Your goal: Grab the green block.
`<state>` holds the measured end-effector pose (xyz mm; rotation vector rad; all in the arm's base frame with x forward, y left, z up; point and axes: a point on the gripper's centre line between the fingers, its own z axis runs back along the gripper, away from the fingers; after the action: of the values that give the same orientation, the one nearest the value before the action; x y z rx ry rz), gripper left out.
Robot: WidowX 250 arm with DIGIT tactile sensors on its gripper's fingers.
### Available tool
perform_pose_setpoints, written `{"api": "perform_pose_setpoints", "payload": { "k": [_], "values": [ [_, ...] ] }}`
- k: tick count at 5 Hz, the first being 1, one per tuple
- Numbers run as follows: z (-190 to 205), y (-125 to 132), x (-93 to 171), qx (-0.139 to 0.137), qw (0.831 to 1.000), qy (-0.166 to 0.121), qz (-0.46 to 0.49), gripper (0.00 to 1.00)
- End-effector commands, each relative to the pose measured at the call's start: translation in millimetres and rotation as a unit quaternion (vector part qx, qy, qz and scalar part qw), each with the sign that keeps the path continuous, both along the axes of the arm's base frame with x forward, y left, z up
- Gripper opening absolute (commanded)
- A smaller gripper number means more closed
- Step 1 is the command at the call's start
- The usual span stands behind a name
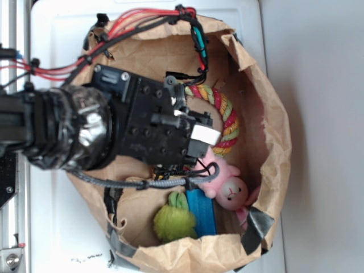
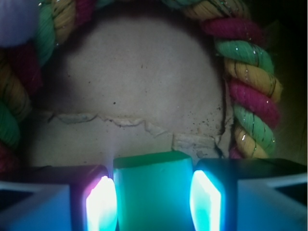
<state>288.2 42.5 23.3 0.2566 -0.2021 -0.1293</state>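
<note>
Where the wrist view looks down between the two glowing fingers (image 2: 101,204), the green block (image 2: 153,190) sits squarely in the gap, its smooth sides meeting the lit pads on left and right, so the tool (image 2: 153,202) is clenched on the green block. Past the block's far edge lies creased brown paper with a torn seam, and the rope ring (image 2: 248,82), twisted in green, yellow and magenta strands, arcs around that patch on the top, left and right.

In the exterior view the black arm (image 1: 62,133) reaches in from the left over the rim of the paper bag (image 1: 267,114), which stands on the white surface (image 1: 318,85). The tool (image 1: 199,139) sits inside the bag, over its middle, and the block itself is visible between its fingertips. The rope ring (image 1: 227,116) shows just beyond the tool, toward the bag's right wall. Near the bag's lower wall the pink plush (image 1: 227,187) lies face up, touching the blue block (image 1: 203,213), and the fuzzy yellow-green plush (image 1: 173,219) rests just beside that blue block on its left. Red and black cables (image 1: 136,23) run along the bag's upper rim.
</note>
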Motion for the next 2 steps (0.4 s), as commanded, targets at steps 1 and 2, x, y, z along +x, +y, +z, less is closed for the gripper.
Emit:
{"api": "perform_pose_setpoints", "payload": {
  "k": [1, 2],
  "values": [
    [6.1, 4.3, 6.8, -0.011, 0.999, -0.023, 0.023, 0.0],
    [22.6, 15.2, 4.9, -0.024, 0.999, -0.028, 0.039, 0.0]
  ]
}}
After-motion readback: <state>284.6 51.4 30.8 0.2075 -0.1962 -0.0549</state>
